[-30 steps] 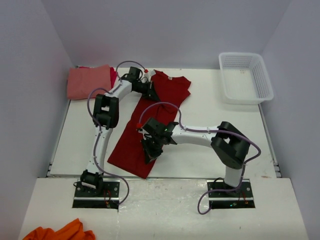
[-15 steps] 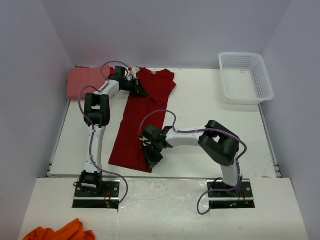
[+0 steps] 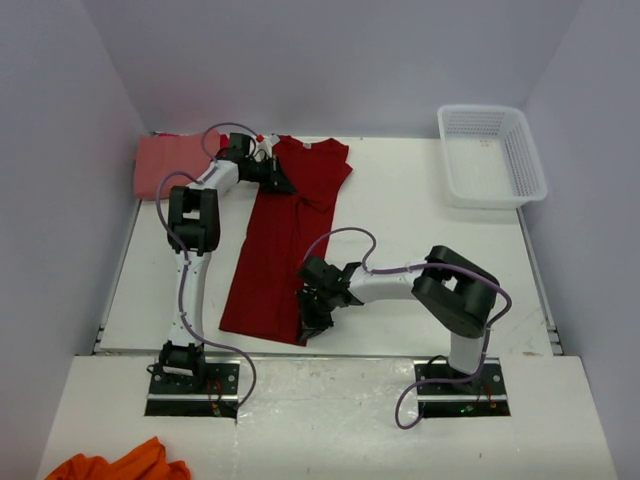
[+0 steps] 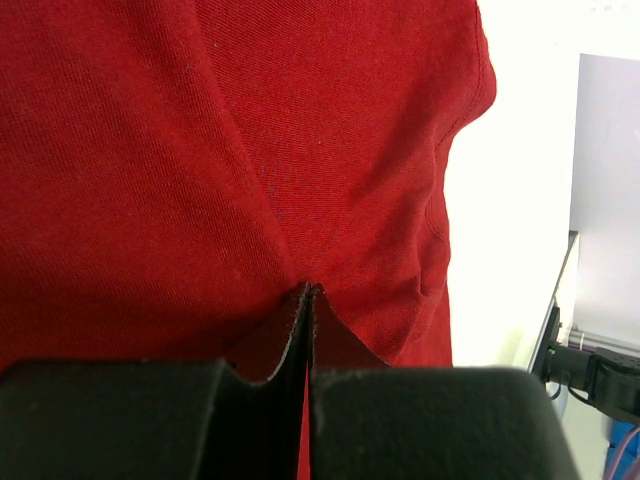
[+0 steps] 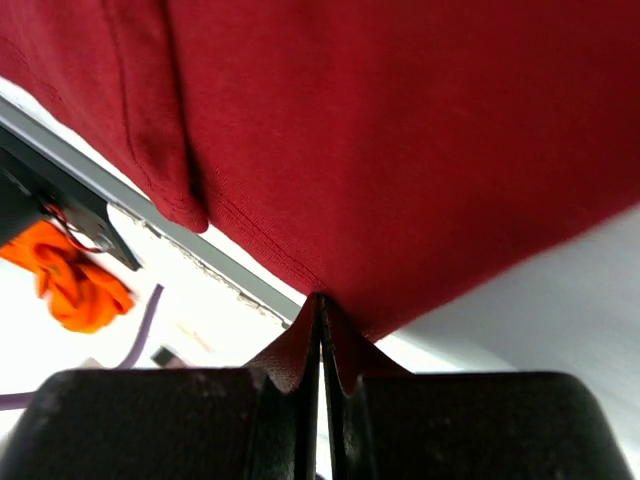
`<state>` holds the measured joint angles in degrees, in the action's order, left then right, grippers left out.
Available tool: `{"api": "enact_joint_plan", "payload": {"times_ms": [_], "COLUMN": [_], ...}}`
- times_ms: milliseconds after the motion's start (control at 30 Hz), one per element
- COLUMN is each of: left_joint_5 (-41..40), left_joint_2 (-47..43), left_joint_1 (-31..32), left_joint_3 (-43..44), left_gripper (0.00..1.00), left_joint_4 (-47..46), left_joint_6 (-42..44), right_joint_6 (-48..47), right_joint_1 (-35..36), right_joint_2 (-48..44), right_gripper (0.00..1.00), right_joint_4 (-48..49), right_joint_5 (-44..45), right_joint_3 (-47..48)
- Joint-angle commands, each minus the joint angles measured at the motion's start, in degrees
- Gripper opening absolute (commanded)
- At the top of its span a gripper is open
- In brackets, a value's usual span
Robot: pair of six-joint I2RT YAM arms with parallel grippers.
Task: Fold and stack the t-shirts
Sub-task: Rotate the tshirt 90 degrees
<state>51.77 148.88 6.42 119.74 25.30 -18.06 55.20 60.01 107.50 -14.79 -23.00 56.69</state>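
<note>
Left gripper [image 3: 285,185] and right gripper [image 3: 308,325] are both clenched on the red shirt [image 3: 285,250].
My left pinches it mid-chest, a little nearer than the collar, just right of the pink shirt [image 3: 175,165] in the far left corner of the table [image 3: 420,250]. The red shirt lies as a long strip toward me, and my right pinches its near right hem corner. The basket [image 3: 490,190] sits well apart, far right.

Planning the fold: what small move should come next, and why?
Probably the right gripper should pull its corner a little to the right, to straighten the strip. The dark red shirt lies as a long narrow strip, pinched at the near corner by the right gripper and near the far end by the left.
</note>
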Motion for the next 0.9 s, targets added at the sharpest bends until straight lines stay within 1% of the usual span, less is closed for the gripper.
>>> {"api": "enact_joint_plan", "payload": {"times_ms": [0,100,233,333,367,500,600,700,767,800,833,867], "left_joint_5": [-5.98,-6.24,-7.2,-7.12,-7.55,-7.91,-7.73,-8.87,-8.96,-9.49,-9.67,-9.49], "left_joint_2": [1.59,1.5,0.45,-0.25,-0.34,-0.69,-0.78,-0.7,0.35,2.62,3.86,5.18], "left_joint_1": [-0.35,-0.09,0.26,0.62,0.79,1.58,2.2,3.16,4.91,5.44,5.97,6.85], "left_joint_3": [-2.23,-2.58,-4.16,-5.48,-5.75,-5.57,-4.96,-4.26,-0.76,1.52,6.33,8.21], "left_gripper": [0.0,0.0,0.0,0.0,0.0,0.0,0.0,0.0,0.0,0.0,0.0,0.0], "left_joint_4": [2.65,2.56,1.86,0.46,0.45,0.54,0.63,0.72,1.76,2.73,5.09,5.72], "left_joint_6": [1.28,1.01,0.84,0.31,0.22,0.22,0.31,-0.65,-0.04,0.13,0.14,-0.3], "right_joint_6": [3.68,5.62,8.78,10.63,11.24,10.11,9.23,9.4,9.57,9.84,10.19,10.63], "right_joint_1": [-0.42,-1.38,-4.98,-8.32,-9.55,-12.28,-12.9,-12.9,-12.81,-12.81,-12.81,-12.81], "right_joint_2": [5.09,4.73,3.33,0.26,-0.62,-4.23,-4.49,-5.11,-5.55,-5.99,-7.03,-7.65], "right_gripper": [0.0,0.0,0.0,0.0,0.0,0.0,0.0,0.0,0.0,0.0,0.0,0.0], "right_joint_4": [-10.61,-10.96,-11.67,-11.67,-11.76,-12.2,-13.51,-13.26,-12.02,-11.76,-11.32,-11.06], "right_joint_5": [17.99,19.4,21.6,22.91,24.57,26.43,27.4,25.91,24.86,24.5,24.59,24.67], "right_joint_3": [-7.82,-8.87,-11.85,-14.75,-15.46,-17.13,-16.61,-17.39,-18.97,-19.59,-20.21,-20.99]}}
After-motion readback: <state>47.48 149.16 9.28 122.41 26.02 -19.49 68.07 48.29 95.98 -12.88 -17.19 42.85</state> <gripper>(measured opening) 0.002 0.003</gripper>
